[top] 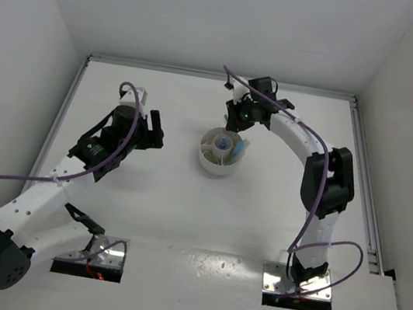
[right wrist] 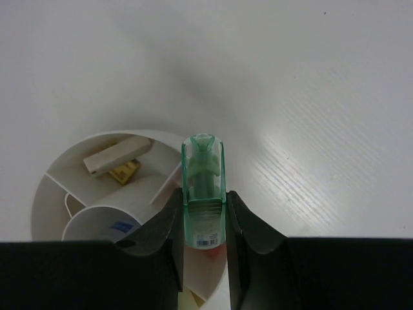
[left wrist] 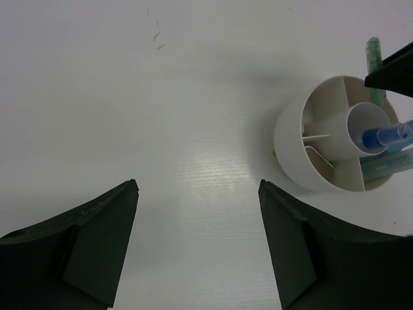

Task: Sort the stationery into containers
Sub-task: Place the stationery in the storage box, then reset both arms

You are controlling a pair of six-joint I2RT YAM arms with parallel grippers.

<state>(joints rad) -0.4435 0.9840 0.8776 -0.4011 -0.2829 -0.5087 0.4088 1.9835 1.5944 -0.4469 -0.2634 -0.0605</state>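
Note:
The round white bowl (top: 221, 151) with inner walls stands mid-table. It also shows in the left wrist view (left wrist: 293, 139) and the right wrist view (right wrist: 64, 174). My right gripper (right wrist: 203, 200) is shut on a green marker (right wrist: 204, 187) with a clear green cap, held over the bowl's rim; the gripper shows from above (top: 238, 117). A blue-clear pen (left wrist: 387, 137) stands in the bowl's centre tube. A tan eraser (right wrist: 116, 157) and a yellowish eraser (right wrist: 124, 171) lie in one compartment. My left gripper (left wrist: 197, 187) is open and empty, left of the bowl, seen from above (top: 156, 127).
Light-blue markers (left wrist: 387, 165) lie in a compartment next to the pen. White walls enclose the table (top: 143, 208) at the left, back and right. A raised rail (top: 366, 188) runs along the right edge.

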